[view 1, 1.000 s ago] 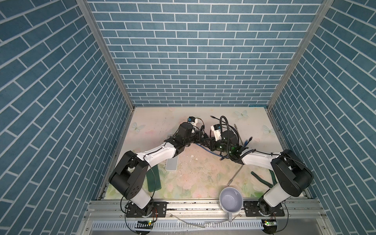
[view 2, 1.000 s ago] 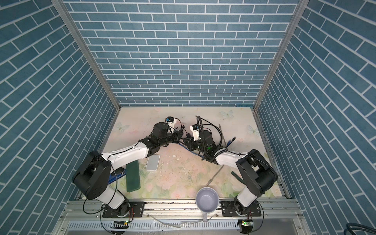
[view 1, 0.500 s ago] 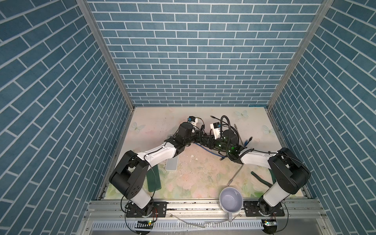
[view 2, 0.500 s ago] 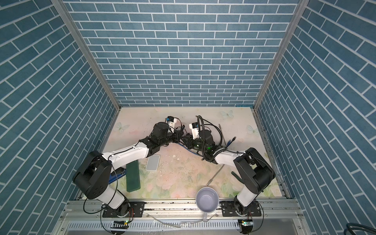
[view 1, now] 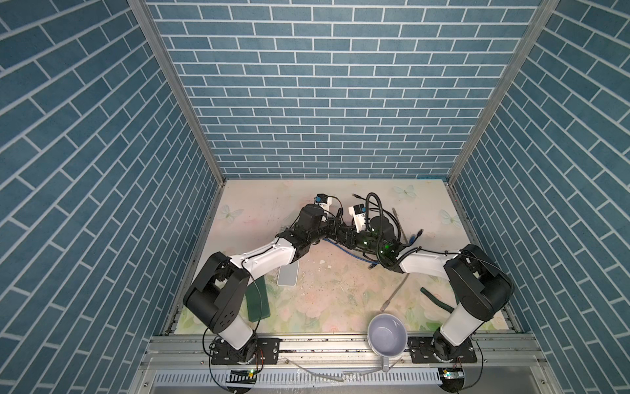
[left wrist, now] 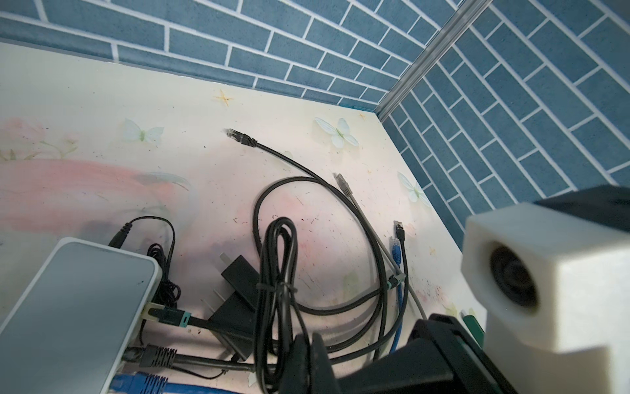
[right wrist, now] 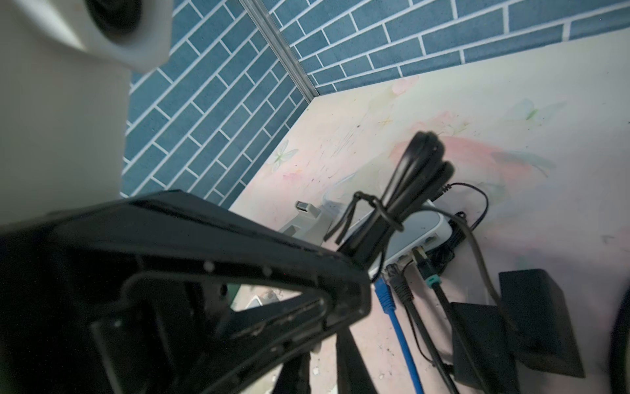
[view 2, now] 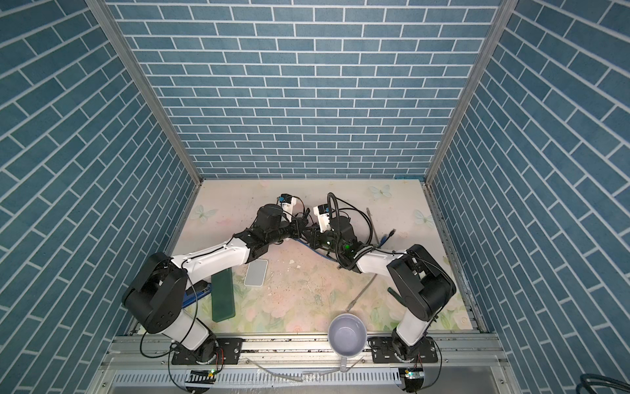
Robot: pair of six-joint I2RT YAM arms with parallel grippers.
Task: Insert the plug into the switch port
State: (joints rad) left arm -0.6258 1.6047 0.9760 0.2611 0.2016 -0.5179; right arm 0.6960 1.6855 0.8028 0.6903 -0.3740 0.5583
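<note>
Where the arms meet in both top views, left gripper [view 1: 335,230] and right gripper [view 1: 345,235] sit close; jaws hidden. Left wrist: left jaws pinch a tied black cord bundle [left wrist: 278,279] beside the smooth rounded grey switch [left wrist: 75,307]; teal-collared plug [left wrist: 172,315] in its port. Right wrist: ribbed blue plug [right wrist: 384,295] also seated; right jaws, can't tell.

I see my left arm [view 1: 269,254] and right arm [view 1: 422,262] stretched low, nearly meeting centrally; left gripper [view 1: 335,230] clamped closed, right gripper [view 1: 346,236] jaws unreadable.
</note>
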